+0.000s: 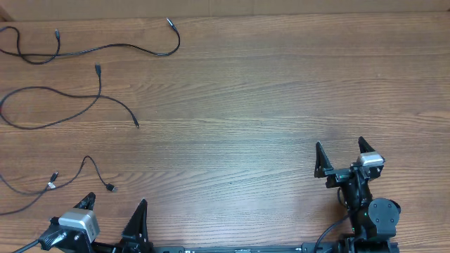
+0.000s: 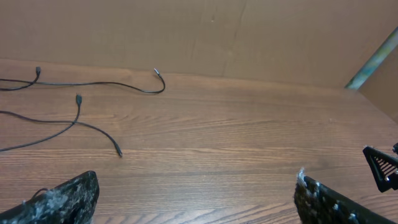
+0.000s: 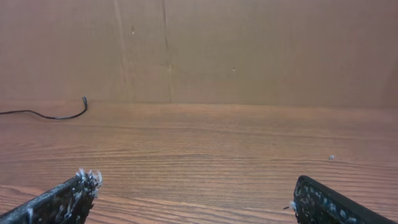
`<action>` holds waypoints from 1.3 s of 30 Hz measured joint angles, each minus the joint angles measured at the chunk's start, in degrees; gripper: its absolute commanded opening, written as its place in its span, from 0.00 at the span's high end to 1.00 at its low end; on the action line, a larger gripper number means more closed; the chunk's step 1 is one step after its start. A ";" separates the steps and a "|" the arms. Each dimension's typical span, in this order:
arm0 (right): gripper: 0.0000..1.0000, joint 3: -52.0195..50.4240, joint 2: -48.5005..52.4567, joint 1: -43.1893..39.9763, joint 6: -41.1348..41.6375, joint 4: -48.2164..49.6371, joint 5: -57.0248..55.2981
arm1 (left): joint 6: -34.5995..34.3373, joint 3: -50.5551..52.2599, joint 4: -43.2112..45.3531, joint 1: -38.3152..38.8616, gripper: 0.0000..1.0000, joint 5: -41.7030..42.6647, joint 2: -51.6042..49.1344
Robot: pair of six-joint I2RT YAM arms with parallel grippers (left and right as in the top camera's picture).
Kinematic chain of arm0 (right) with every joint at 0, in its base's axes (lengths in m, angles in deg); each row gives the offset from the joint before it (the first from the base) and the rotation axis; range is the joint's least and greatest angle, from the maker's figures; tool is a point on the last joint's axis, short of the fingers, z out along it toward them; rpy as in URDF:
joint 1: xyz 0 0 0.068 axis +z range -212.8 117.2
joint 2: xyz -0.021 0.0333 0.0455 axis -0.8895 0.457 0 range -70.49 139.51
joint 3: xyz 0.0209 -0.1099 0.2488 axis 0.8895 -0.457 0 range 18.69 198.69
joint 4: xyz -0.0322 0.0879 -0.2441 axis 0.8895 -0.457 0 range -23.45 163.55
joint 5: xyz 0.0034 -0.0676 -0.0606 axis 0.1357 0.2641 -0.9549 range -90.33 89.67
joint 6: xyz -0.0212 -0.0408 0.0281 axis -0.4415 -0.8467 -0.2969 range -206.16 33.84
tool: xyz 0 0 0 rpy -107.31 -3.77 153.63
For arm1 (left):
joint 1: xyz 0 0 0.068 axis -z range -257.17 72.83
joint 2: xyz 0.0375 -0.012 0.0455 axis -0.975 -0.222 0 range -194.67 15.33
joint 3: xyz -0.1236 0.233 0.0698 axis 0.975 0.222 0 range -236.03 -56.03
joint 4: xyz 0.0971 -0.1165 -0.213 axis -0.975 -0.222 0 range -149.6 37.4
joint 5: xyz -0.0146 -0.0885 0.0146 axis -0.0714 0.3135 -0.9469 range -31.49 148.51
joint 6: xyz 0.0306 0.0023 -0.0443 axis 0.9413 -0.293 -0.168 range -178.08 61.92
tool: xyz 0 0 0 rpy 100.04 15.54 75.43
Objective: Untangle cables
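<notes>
**Cords look parted; check the nearest first**

At the near edge of the brown wood-grain table (image 1: 246, 105), our left gripper (image 1: 116, 202) and right gripper (image 1: 339, 147) are both spread wide and empty. Just beyond the left one, the nearest thin black cord (image 1: 87, 158) may cross a strand by its silver plug; we cannot tell. We should pinch one free end and draw it slowly. The looping middle black cord (image 1: 99, 84) and the far black cord (image 1: 126, 46) lie apart.

A brown wood-grain tabletop (image 1: 267, 98) carries three thin black flexible cables, all lying as separate strands on its left side. The far cable (image 1: 119, 46) runs along the back edge. The looped cable (image 1: 116, 103) lies mid-table. The short cable (image 1: 88, 160), silver-tipped, lies nearest the front.
</notes>
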 measured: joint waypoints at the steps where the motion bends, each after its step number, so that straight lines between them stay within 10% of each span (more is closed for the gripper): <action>1: 0.00 0.00 0.00 -0.02 -0.46 0.00 0.02 | 0.00 0.00 0.02 0.00 0.00 0.00 0.00; 39: 0.00 0.00 0.00 0.00 -2.12 0.04 0.00 | 0.00 0.00 0.02 0.00 0.00 0.02 0.00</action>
